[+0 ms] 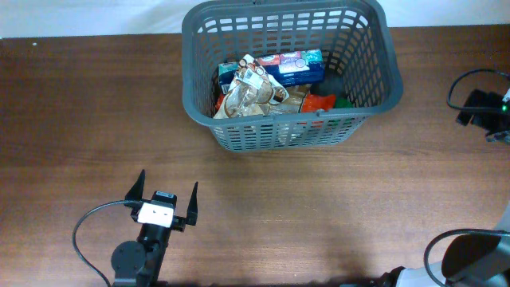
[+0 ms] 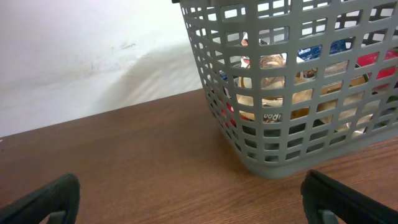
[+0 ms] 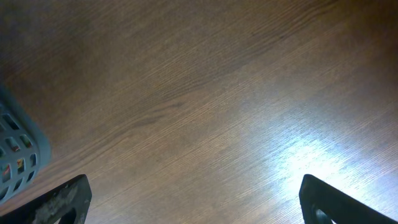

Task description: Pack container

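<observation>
The table is brown wood-grain, smooth, with a soft sheen that gives a bright glare in the right wrist view. The basket is matt grey plastic. The packets in it are crinkled, glossy film. The wall is matt white, faintly scuffed. The left gripper has matt black jaws.

basket at the table's far edge — packets inside.
</observation>
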Motion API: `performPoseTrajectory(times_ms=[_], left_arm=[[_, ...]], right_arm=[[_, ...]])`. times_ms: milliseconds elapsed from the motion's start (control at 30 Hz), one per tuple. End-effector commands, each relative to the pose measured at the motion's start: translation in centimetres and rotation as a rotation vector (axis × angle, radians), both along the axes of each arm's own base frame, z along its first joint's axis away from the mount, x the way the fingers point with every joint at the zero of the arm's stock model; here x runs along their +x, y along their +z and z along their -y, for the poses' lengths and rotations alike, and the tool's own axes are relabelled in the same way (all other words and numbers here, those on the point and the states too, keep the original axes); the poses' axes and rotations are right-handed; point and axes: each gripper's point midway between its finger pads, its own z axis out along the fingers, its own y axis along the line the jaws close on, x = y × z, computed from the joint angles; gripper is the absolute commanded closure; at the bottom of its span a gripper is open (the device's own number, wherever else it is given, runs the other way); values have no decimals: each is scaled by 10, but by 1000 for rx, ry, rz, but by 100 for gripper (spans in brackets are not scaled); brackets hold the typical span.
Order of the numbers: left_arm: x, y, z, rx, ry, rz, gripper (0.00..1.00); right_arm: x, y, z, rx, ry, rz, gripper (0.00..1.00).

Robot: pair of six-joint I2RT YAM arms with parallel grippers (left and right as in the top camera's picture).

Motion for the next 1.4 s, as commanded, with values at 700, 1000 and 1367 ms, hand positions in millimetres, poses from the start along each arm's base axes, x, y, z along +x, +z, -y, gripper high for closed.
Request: performPoseTrajectory(times_ms=[700, 1000, 1367], left_arm=[[0, -2, -3, 13, 17, 2, 1], [0, -2, -3, 13, 17, 2, 1], [0, -2, -3, 13, 17, 2, 1]], right_arm=[[0, -4, 2, 9, -12, -6, 1], [-4, 11, 0, -12, -12, 31, 1], [-29, 69, -14, -97, -11, 187, 1]])
